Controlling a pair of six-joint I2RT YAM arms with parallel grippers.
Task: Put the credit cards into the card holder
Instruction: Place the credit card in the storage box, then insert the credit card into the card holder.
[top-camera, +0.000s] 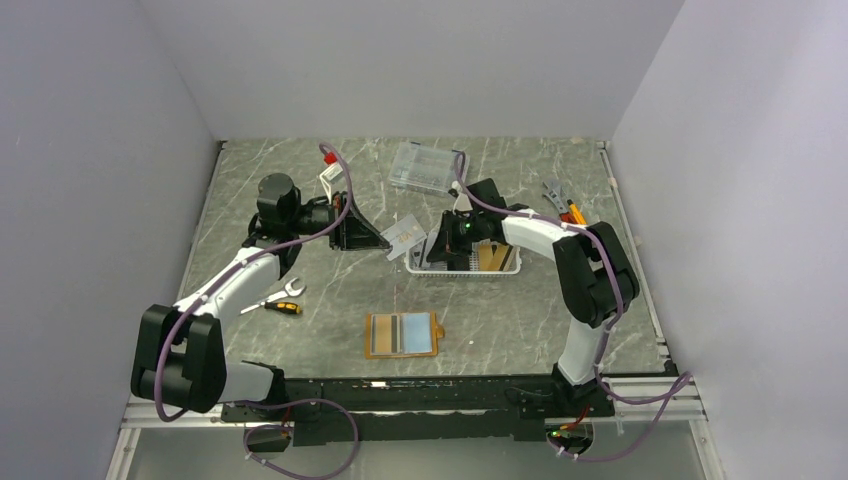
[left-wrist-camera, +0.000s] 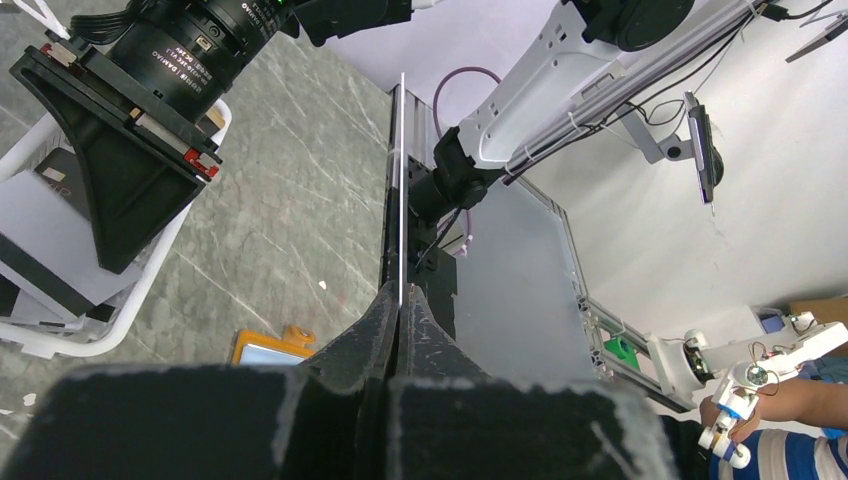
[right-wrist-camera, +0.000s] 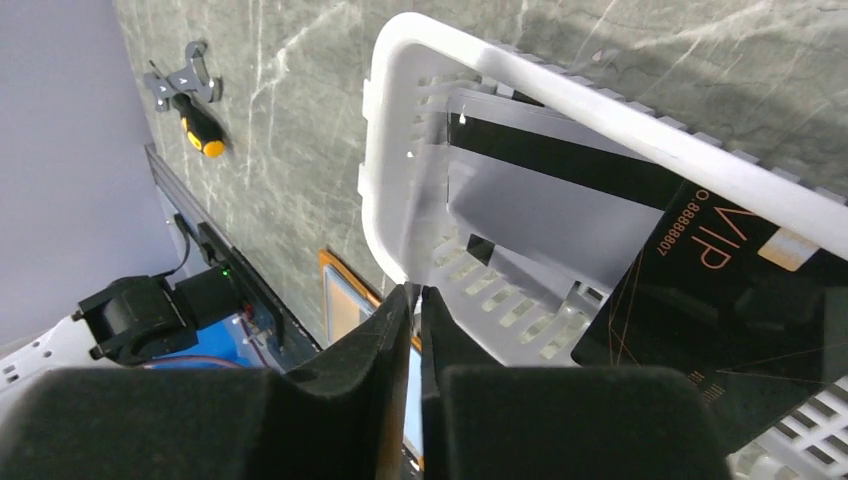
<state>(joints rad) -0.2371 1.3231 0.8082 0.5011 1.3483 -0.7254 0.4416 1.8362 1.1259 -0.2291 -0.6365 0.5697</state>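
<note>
- Card (left-wrist-camera: 402, 180) sits edge-on in left gripper (left-wrist-camera: 400, 300), which is clamped tight on its lower edge only. Most of the card stands free above the grip. With so thin a hold, it could pivot or slip out on a quick swing.
- Holder (top-camera: 402, 335) lies open on table (top-camera: 300, 200), toward the near edge and well apart from the card. Nothing seems to pin it, so a card pushed at a pocket may shove it along instead of entering.
- A poor angle at the pocket mouth would likely bend the card or catch it on the lip.
- Right gripper (right-wrist-camera: 415, 295) hangs over basket (right-wrist-camera: 560, 110), pinched almost to touching, with a thin card seen edge-on between. It is near the left gripper, so they could collide if both move.
- Black card (right-wrist-camera: 720, 300) and grey card (right-wrist-camera: 540, 215) lie overlapping in the basket. They look hard to pinch, and two may lift together.
</note>
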